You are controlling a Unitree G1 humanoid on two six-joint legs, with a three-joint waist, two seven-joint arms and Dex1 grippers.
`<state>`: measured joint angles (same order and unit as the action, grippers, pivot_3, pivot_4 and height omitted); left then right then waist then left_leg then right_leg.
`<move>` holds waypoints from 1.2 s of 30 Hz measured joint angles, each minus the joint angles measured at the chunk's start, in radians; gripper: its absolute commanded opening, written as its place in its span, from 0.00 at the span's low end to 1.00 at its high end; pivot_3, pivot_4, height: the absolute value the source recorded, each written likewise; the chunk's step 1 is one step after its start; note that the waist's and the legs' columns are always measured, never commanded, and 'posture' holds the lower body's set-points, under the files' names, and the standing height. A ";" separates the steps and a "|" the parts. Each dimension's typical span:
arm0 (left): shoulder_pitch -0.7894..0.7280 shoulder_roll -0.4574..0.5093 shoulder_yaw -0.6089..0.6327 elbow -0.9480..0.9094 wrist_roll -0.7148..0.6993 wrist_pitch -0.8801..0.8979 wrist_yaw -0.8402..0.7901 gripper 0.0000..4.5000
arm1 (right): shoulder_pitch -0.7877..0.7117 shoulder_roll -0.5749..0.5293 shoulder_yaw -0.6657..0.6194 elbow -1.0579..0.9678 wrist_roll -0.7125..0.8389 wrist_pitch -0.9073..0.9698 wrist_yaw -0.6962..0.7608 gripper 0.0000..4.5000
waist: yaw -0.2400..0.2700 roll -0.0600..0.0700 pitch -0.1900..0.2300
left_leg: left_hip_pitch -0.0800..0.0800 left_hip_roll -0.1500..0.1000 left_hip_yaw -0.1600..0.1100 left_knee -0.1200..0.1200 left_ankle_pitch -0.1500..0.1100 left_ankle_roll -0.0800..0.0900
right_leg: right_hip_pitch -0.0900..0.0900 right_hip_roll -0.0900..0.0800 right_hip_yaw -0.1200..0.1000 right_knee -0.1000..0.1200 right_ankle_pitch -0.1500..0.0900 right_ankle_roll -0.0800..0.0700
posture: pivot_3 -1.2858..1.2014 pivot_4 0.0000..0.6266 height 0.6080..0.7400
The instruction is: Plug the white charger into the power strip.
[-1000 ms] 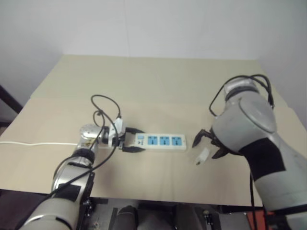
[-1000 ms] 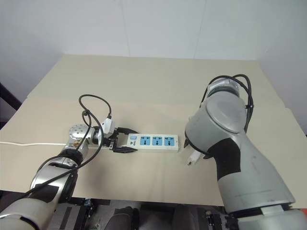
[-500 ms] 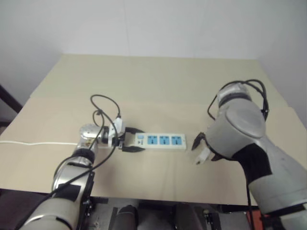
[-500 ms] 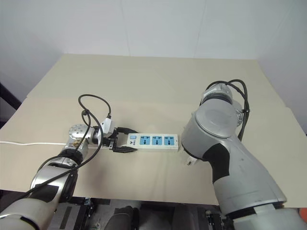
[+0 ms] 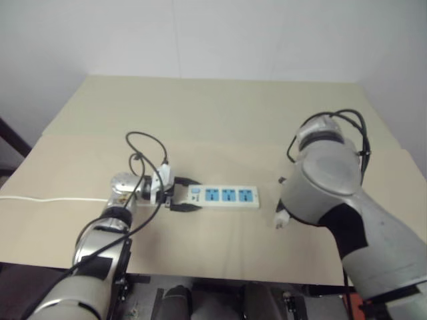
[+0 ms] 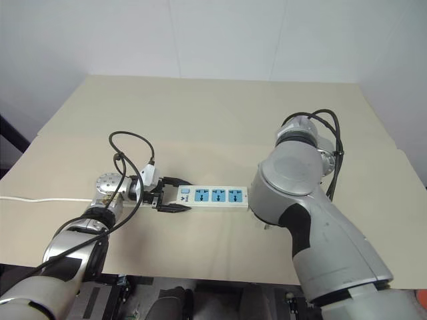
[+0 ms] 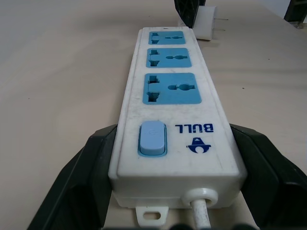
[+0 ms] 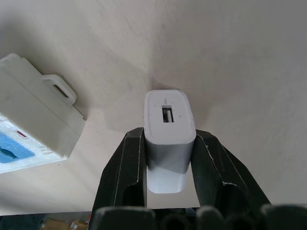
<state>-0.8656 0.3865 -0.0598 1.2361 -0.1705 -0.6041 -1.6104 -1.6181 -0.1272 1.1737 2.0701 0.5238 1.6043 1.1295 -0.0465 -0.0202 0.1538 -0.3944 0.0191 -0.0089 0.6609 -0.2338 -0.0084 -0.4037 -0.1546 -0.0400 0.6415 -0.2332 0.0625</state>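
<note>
Charger pickup is the step you are sitting in: your right claw is pinching the white charger between its two black fingers, pointing steeply down at the tabletop, with the charger's port end facing the wrist camera. It is lying just beside the far end of the power strip, near but apart from it. In the left wrist view its prongs are pointing sideways, not down.

Next, by my reading, you are needing to lift the charger, turn it so the prongs face downward, carry it over one of the three blue socket faces and press straight in. Prong alignment is the delicate part.

Your left claw is pressed onto the switch end of the strip, one finger on each side, holding it steady. A thin white cord is running off from that end toward the tabletop's left edge.

Nothing is standing between charger and sockets; beyond them the tabletop is reaching back to a pale wall.
</note>
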 measured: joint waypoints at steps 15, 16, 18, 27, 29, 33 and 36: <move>-0.002 -0.011 0.013 0.000 0.013 -0.004 0.000 0.73 | -0.166 -0.146 0.286 -0.001 0.189 -0.237 0.094 0.24 | 0.006 0.000 0.001 | -0.003 -0.002 -0.006 0.001 0.000 0.000 | 0.000 0.000 -0.001 0.000 0.000 0.001 | 0.52 0.24 1.00; -0.002 -0.011 0.014 0.000 0.013 -0.004 0.000 0.73 | -0.167 -0.192 0.250 -0.001 0.227 -0.311 0.061 0.24 | 0.006 0.000 0.001 | -0.003 -0.002 -0.006 0.001 0.000 0.000 | 0.000 0.000 -0.001 -0.001 0.000 0.001 | 0.52 0.24 1.00; -0.002 -0.007 0.015 0.000 0.013 -0.004 0.000 0.73 | -0.167 -0.282 0.147 -0.001 0.287 -0.493 0.000 0.24 | 0.003 0.000 0.001 | -0.002 -0.002 -0.005 0.000 0.000 0.000 | 0.000 0.000 -0.001 -0.001 0.000 0.001 | 0.52 0.24 1.00; 0.000 0.007 0.018 -0.001 0.015 -0.004 0.000 0.73 | 0.181 -0.371 -0.414 0.000 0.550 -1.921 -0.019 0.24 | -0.015 0.001 0.002 | 0.009 0.000 -0.002 -0.003 0.000 0.000 | 0.016 0.001 -0.001 -0.012 0.000 0.004 | 0.52 0.24 1.00; 0.000 0.012 0.021 -0.001 0.015 -0.004 0.000 0.73 | 0.281 -0.311 -0.567 0.000 0.603 -2.275 0.040 0.24 | -0.023 0.007 0.005 | 0.008 0.000 -0.001 -0.003 0.000 0.000 | 0.015 0.001 -0.001 -0.013 0.001 0.005 | 0.52 0.24 1.00; 0.000 0.012 0.024 -0.002 0.015 -0.004 0.000 0.73 | 0.259 -0.315 -0.792 0.000 0.589 -2.489 0.305 0.24 | -0.023 0.010 0.007 | 0.008 0.000 -0.001 -0.002 0.000 0.000 | 0.016 0.001 0.000 -0.013 0.001 0.005 | 0.52 0.24 1.00; 0.001 0.012 0.025 -0.002 0.015 -0.004 0.000 0.73 | 0.184 -0.358 -0.929 -0.001 0.557 -2.488 0.404 0.24 | -0.021 0.010 0.007 | 0.009 0.001 -0.001 -0.003 0.000 0.000 | 0.016 0.001 0.000 -0.013 0.001 0.005 | 0.52 0.24 1.00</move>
<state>-0.8644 0.3988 -0.0352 1.2337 -0.1556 -0.6082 -1.6106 -1.4340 -0.4856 0.2448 2.0688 1.0807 -0.8841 1.5332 -0.0672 -0.0102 0.1605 -0.3858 0.0196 -0.0096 0.6584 -0.2336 -0.0083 -0.3875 -0.1533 -0.0405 0.6284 -0.2318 0.0676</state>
